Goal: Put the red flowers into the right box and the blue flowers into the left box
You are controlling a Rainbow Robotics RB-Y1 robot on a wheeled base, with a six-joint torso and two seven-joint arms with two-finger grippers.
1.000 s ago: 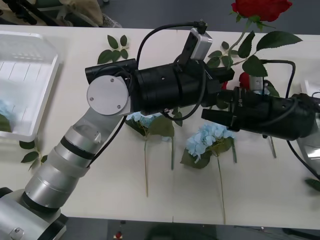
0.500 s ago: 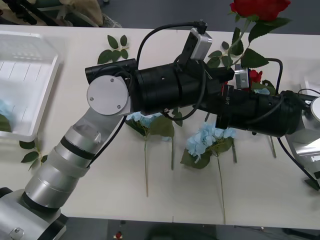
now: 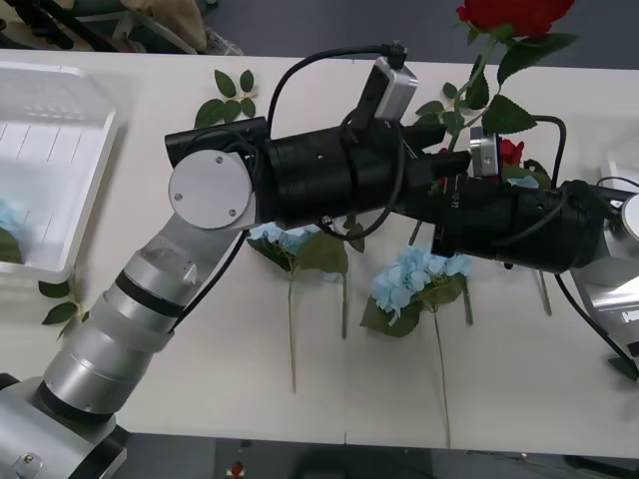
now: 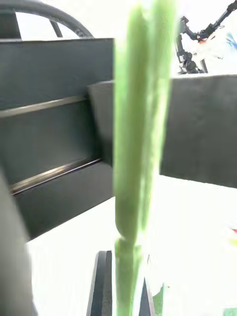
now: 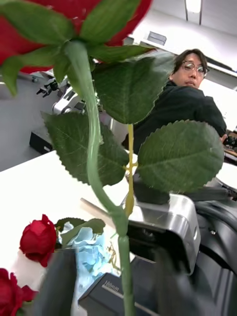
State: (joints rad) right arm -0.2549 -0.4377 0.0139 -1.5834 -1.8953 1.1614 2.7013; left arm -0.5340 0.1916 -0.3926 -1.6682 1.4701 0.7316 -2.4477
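Black forearms (image 3: 339, 185), silver ribbed upper arm (image 3: 120, 329)

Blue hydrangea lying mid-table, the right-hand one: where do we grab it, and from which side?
Grip the bare stem below the leaves, coming straight down with the pincer fingers straddling it. The blue hydrangea lies flat, stem pointing at the near table edge; its head is fluffy and its leaves wide, so both are likely poor holds. The right pincer is shut on the raised red rose.

I see matt, veined fabric-like leaves (image 5: 180, 155) on a smooth plastic stem (image 5: 94, 163), my glossy black arm housings (image 3: 339, 180), and the smooth white table (image 3: 200, 369).
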